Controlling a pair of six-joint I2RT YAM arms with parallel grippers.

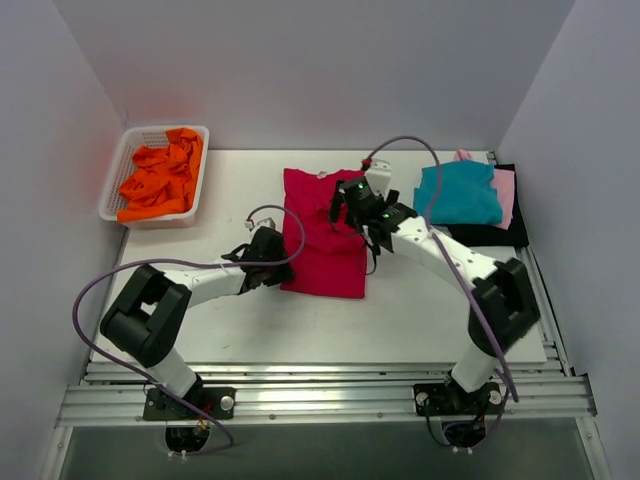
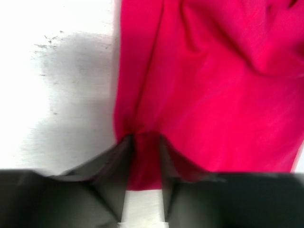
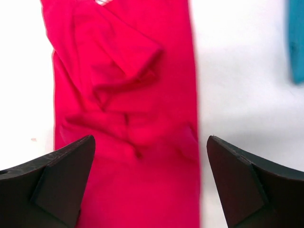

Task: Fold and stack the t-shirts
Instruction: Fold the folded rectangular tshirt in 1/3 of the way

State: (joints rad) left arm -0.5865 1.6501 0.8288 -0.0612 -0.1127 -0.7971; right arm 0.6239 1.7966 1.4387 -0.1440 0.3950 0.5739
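L gripper (image 2: 145,141) pinching red t-shirt (image 2: 213,95) edge (cloth between fingers); R gripper (image 3: 151,142) spread wide above it.

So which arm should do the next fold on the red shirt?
Left, probably: the left gripper pinches the edge of the red shirt, while the right gripper hangs open above it, holding nothing.

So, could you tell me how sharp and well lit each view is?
Top external: sharp, evenly lit, faint purple tint on the wall by the basket. Left wrist: soft throughout, table blown out white. Right wrist: fingers dark, slightly blurred.
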